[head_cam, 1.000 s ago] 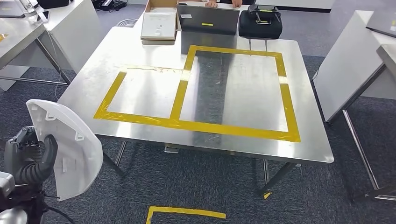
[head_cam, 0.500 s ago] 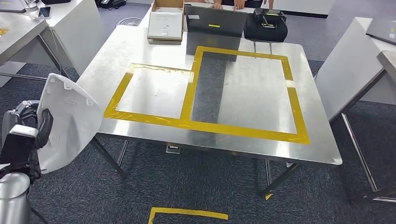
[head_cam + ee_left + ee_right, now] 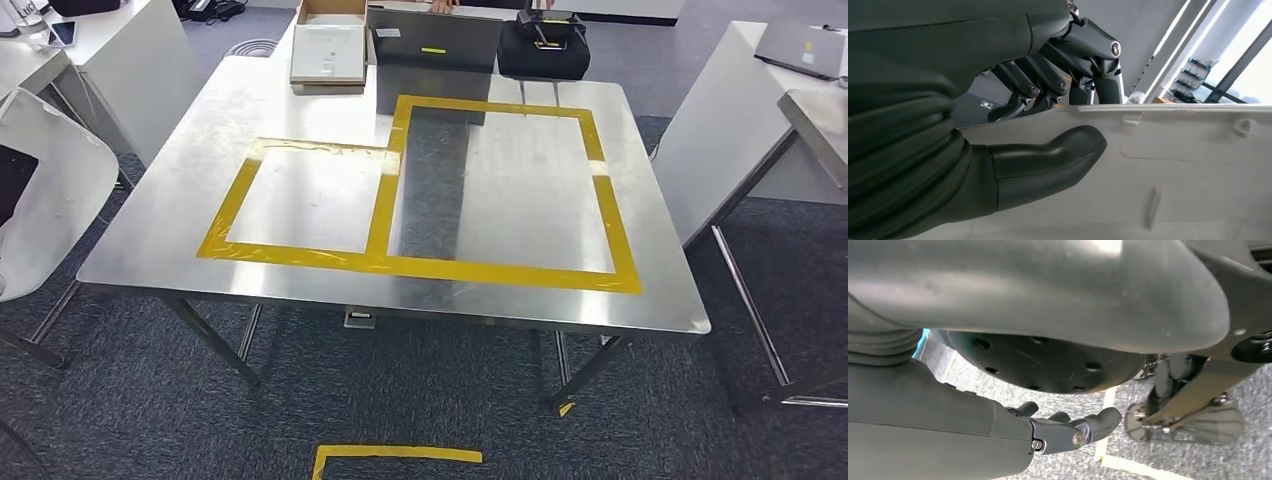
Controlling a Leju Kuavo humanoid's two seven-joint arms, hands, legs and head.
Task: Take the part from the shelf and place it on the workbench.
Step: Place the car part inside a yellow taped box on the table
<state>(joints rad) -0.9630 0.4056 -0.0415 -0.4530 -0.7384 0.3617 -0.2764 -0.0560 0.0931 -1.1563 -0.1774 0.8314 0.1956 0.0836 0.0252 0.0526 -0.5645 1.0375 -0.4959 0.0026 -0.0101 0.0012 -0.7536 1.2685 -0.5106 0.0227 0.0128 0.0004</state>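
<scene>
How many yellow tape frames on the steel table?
2. A small frame on the table's left half, and a large frame adjoining it on the right, sharing one tape strip.

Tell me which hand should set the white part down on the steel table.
Left. The left hand already grips the white part, thumb on one face and fingers over its edge, beside the steel table. The right hand hangs low over the carpet, holding nothing.
</scene>
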